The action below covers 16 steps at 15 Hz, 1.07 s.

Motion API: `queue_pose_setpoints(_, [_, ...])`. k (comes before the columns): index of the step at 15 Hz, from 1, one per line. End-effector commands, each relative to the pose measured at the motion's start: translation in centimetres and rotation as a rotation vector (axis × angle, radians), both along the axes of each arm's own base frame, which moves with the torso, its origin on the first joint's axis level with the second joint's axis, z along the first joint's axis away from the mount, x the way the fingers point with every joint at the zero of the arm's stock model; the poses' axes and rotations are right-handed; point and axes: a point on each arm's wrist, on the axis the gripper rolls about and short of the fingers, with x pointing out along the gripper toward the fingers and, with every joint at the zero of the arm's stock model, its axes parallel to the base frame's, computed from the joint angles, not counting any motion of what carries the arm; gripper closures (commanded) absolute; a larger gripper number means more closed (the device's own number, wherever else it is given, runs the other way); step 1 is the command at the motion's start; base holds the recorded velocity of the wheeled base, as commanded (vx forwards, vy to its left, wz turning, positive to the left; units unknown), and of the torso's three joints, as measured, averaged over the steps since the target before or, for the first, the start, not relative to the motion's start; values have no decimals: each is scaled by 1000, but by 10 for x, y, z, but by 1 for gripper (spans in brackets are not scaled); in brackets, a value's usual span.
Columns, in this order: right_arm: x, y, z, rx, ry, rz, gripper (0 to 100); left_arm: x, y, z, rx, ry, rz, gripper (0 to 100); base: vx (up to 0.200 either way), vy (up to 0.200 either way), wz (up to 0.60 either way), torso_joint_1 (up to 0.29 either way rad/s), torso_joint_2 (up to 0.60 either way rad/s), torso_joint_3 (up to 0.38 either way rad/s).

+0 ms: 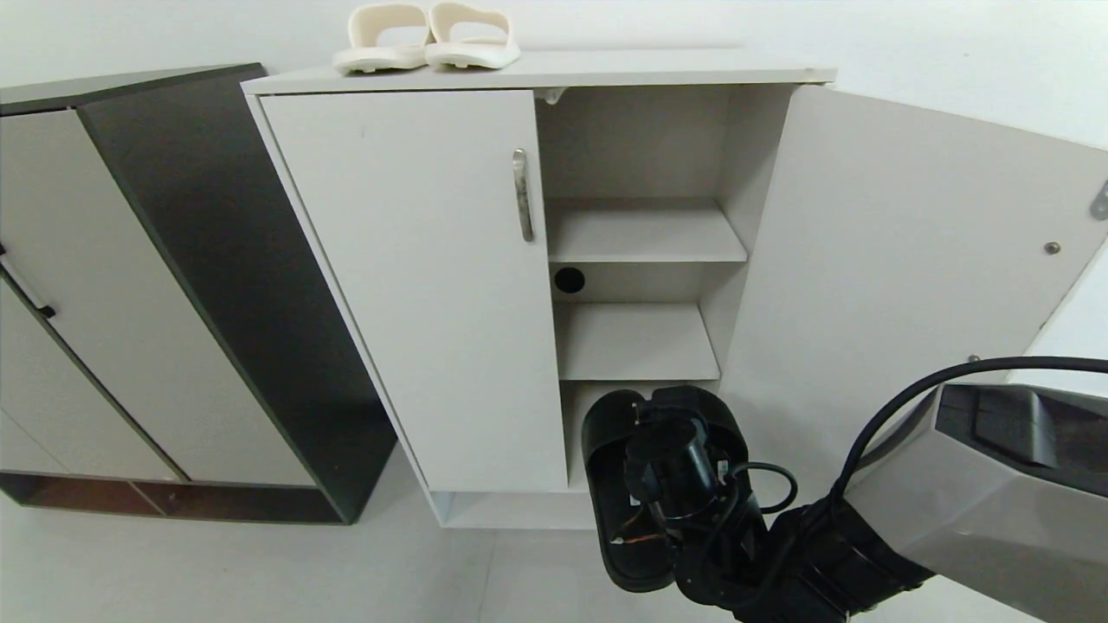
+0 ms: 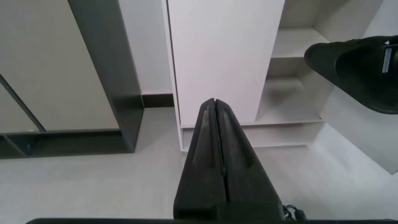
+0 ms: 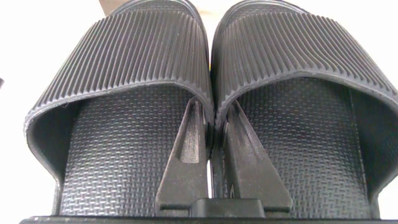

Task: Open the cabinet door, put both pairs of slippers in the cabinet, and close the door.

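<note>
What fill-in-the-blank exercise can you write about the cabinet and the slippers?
1. The white slippers lie on ____ of the cabinet.
2. The right gripper holds the ____ slippers.
3. The cabinet's ____ door stands open.
Missing words: top; black; right.

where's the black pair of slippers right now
In the head view, the black slippers are clamped side by side in the right tool, low at the open right half of the cabinet, by its bottom compartment.
</note>
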Motion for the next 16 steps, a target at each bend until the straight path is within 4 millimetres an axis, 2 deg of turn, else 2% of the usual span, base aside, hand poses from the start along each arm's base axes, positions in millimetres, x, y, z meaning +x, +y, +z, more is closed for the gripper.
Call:
queue_pose_setpoints(1, [0, 0, 0, 1, 0, 1, 100, 0, 0, 0, 0, 0, 0, 100, 0, 0, 0, 2, 2, -193])
queue_pose_setpoints(7, [-1, 0, 11, 36, -75, 6, 100, 0, 0, 0, 0, 2, 0, 100, 0, 0, 0, 3, 4, -199])
queue_pose_setpoints(11, [-7, -8, 18, 17, -219, 36, 100, 0, 0, 0, 0, 0, 0, 100, 0, 0, 0, 5, 2, -197])
queue_pose_setpoints(13, [-4, -14, 17, -14, -286, 25, 100, 0, 0, 0, 0, 0, 0, 100, 0, 0, 0, 0, 2, -200])
queue_pose_setpoints(16, [4, -23, 21, -14, -298, -24, 100, 0, 0, 0, 0, 2, 0, 100, 0, 0, 0, 0, 5, -93])
